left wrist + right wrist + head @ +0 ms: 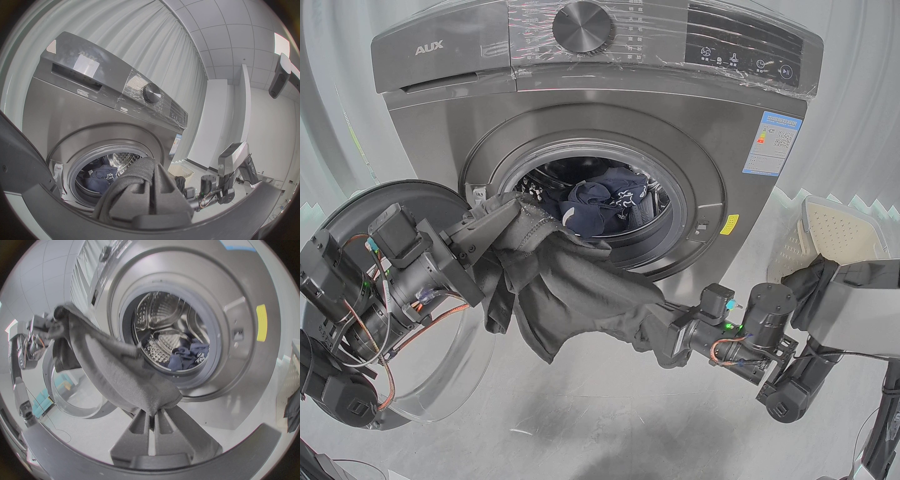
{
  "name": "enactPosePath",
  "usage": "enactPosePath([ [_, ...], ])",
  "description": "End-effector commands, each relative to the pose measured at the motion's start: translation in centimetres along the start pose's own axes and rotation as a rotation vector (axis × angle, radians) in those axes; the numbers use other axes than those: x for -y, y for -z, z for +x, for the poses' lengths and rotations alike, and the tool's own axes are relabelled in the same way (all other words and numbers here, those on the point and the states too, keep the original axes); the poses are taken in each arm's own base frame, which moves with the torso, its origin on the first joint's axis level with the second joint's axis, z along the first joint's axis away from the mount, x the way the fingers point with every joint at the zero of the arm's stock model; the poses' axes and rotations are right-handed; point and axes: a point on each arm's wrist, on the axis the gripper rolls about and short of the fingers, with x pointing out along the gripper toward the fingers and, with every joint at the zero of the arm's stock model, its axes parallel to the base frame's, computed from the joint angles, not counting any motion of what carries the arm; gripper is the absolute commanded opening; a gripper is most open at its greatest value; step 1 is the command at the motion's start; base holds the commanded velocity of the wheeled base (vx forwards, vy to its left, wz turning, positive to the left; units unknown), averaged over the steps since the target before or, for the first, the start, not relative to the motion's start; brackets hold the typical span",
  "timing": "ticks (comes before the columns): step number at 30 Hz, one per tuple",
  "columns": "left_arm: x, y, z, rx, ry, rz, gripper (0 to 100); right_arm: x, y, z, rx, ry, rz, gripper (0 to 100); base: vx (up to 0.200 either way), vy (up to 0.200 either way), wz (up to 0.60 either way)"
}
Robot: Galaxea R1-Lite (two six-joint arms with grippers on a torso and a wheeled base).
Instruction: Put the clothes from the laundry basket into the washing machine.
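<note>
A dark grey garment (pixel 569 287) hangs stretched between both grippers just in front of the washing machine's round opening (pixel 594 194). My left gripper (pixel 509 209) is shut on one end of it at the opening's left rim; its grey cloth (pixel 131 178) drapes over the fingers. My right gripper (pixel 653 325) is shut on the other end, lower and to the right; the grey garment (pixel 118 371) rises from its fingertips (pixel 151 419). Navy clothes (pixel 603 200) lie inside the drum (pixel 175 343). The cream laundry basket (pixel 837 231) stands at the right with dark cloth (pixel 809 287) over its edge.
The washing machine's door (pixel 406 300) stands swung open at the left, behind my left arm. The grey floor (pixel 600 412) lies bare in front of the machine. White curtains hang behind it.
</note>
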Motion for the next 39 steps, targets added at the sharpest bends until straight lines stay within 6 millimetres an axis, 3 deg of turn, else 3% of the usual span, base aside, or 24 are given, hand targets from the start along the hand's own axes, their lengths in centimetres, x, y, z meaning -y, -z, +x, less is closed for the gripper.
enactPosePath([
  [1,-0.1,0.3,-0.3,-0.012,-0.008,-0.004,0,-0.3,-3.5,-1.9,0.091,0.003,-0.012,0,0.0,0.0,0.0],
  [10,-0.9,0.5,-0.7,-0.027,-0.046,0.003,0,1.4,-7.7,-3.8,0.229,0.084,-0.041,0,0.0,0.0,0.0],
  [14,-1.2,0.5,-0.6,-0.024,-0.059,0.005,0,1.9,-8.6,-4.6,0.251,0.098,-0.057,0,0.0,0.0,0.0],
  [21,-1.2,0.1,-0.6,-0.011,-0.064,0.013,0,2.0,-7.9,-4.9,0.224,0.087,-0.052,0,0.0,0.0,0.0],
  [29,-2.2,-0.5,-0.9,0.008,-0.104,0.034,0,2.0,-9.3,-3.9,0.294,0.108,-0.048,0,0.0,0.0,0.0],
  [39,-1.8,-1.0,-0.8,0.029,-0.086,0.04,0,2.5,-6.6,-2.4,0.209,0.12,-0.022,0,0.0,0.0,0.0],
])
